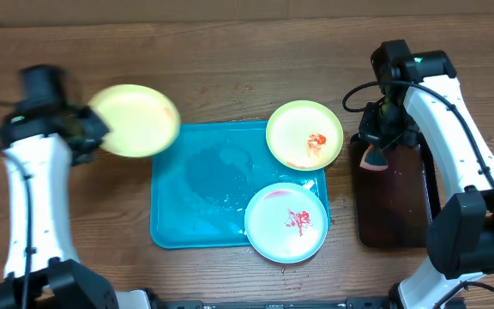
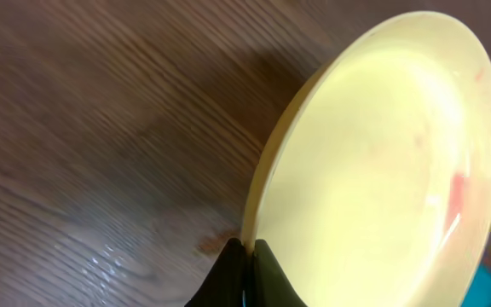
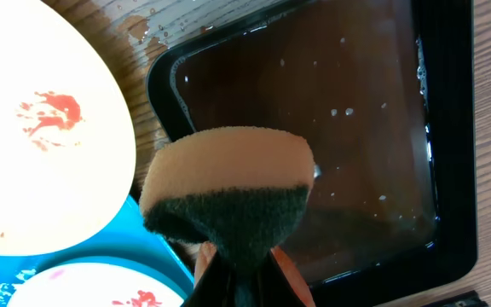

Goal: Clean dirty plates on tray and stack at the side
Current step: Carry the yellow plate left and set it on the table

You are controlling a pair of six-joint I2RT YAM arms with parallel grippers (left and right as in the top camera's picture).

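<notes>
Plate (image 1: 134,120), yellow, pinched at rim by left tool (image 2: 245,256), held beside tray (image 1: 187,202), apparently for stacking; right tool (image 3: 237,275) clamps sponge (image 3: 224,188), ready for wiping.

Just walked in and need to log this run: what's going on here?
The left arm's fingers grip the round yellow plastic plate by its rim, over the wooden table, left of the large turquoise plastic tray. The right arm's fingers pinch a tan sponge with a dark scrub side over the dark brown tray. The light green round plate and light blue round plate lie at the turquoise tray's right end, both smeared with red sauce.
</notes>
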